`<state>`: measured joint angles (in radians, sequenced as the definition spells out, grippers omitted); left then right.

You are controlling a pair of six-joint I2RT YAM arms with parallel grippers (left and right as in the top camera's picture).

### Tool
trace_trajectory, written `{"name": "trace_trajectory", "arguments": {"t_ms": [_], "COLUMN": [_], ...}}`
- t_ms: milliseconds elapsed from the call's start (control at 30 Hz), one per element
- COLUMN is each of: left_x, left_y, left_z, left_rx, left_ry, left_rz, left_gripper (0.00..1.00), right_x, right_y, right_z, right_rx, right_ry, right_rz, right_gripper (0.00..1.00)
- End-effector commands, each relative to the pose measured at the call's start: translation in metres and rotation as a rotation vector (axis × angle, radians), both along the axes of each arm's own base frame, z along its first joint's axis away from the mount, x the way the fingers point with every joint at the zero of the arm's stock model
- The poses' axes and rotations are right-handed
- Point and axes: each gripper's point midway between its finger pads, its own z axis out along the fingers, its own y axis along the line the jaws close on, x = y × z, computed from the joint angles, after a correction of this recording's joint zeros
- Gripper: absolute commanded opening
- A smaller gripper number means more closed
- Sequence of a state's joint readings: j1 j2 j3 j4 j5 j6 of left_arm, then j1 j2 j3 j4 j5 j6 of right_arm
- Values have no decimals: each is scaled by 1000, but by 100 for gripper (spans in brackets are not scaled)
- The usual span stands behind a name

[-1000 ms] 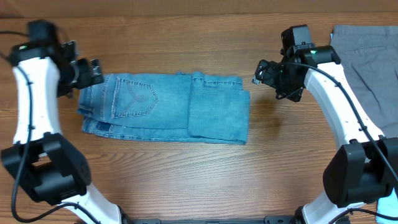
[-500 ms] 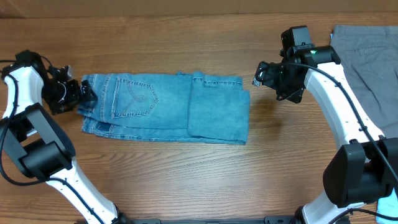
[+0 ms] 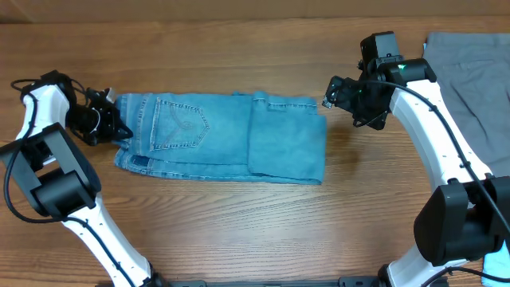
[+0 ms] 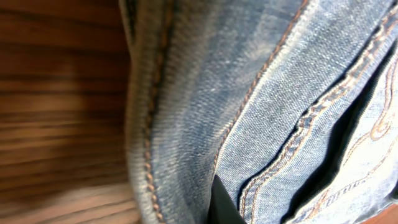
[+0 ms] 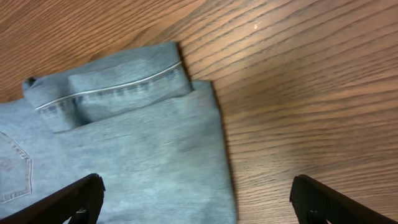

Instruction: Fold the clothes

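The light-blue denim jeans (image 3: 223,135) lie folded into a rectangle at table centre, with a curve-stitched back pocket facing up at their left end. My left gripper (image 3: 111,121) is at that left waist end, shut on the denim edge. In the left wrist view the jeans (image 4: 249,93) fill all but the left side of the frame, and one dark fingertip (image 4: 222,205) pokes between the layers. My right gripper (image 3: 335,92) hovers open over the right end of the jeans (image 5: 124,143). Its fingers (image 5: 81,196) stand wide apart, with nothing between them. The grey trousers (image 3: 478,72) lie at the far right.
The bare wooden table (image 3: 239,231) runs along the front and to the left of the jeans. The right arm's white link (image 3: 434,143) crosses the table beside the grey trousers. Bare wood (image 5: 298,93) lies right of the hem of the jeans.
My left gripper moved down and in to the left end of the jeans and shut there. The whole folded bundle shifted slightly right. The right arm stayed put.
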<state>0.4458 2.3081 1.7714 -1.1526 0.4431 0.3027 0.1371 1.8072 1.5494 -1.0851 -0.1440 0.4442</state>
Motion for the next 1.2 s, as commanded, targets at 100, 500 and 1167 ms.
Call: {"name": "trace_trajectory", "arguments": {"t_ms": [100, 500, 1167], "left_x": [16, 25, -31], "left_y": [1, -166, -363], "left_z": [47, 172, 178], "left_rx": [51, 82, -17], "left_ry": [64, -96, -114], "left_rz": [100, -131, -464], "left_gripper": [4, 4, 4], "right_x": [-15, -41, -41], "right_y": [1, 33, 22], "right_z": [-37, -104, -123], "right_rx": [7, 113, 126], "right_ry": [46, 54, 96], "right_rz": [9, 76, 44], "right_gripper": [100, 100, 100]}}
